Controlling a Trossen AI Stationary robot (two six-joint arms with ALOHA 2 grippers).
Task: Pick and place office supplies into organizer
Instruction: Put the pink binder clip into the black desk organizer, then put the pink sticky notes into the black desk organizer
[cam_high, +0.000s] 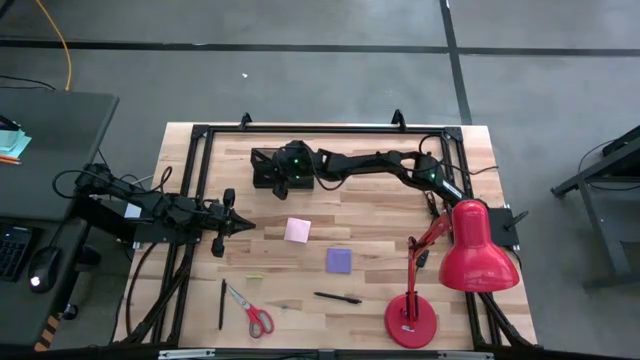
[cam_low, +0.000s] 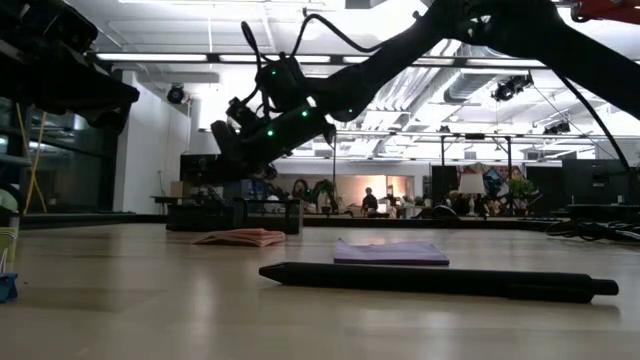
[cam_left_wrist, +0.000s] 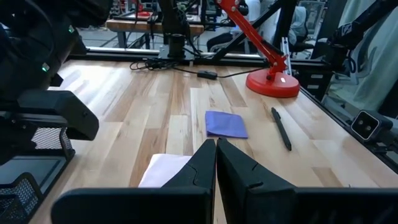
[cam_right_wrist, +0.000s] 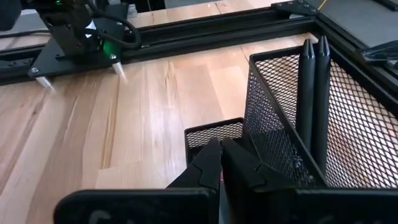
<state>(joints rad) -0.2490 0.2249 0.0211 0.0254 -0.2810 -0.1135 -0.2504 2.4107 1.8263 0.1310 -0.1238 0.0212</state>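
The black mesh organizer (cam_right_wrist: 280, 124) stands near the table's far edge, with two dark pens (cam_right_wrist: 314, 93) upright in its tall compartment. My right gripper (cam_right_wrist: 221, 152) hovers shut over its low front compartment; in the high view the gripper (cam_high: 268, 170) covers most of the organizer (cam_high: 265, 184). My left gripper (cam_high: 243, 225) waits shut, left of the pink pad (cam_high: 297, 230). The purple pad (cam_high: 339, 261), a pen (cam_high: 337, 297), another pen (cam_high: 221, 303), the red-handled scissors (cam_high: 256, 316) and a tiny yellowish piece (cam_high: 255, 277) lie flat on the wood.
A red desk lamp (cam_high: 450, 262) stands at the near right, its base (cam_high: 411, 322) by the near edge. A black metal frame (cam_high: 330, 129) runs along the far and side edges. Cables trail by both arm bases. Bare wood lies between the pads and the organizer.
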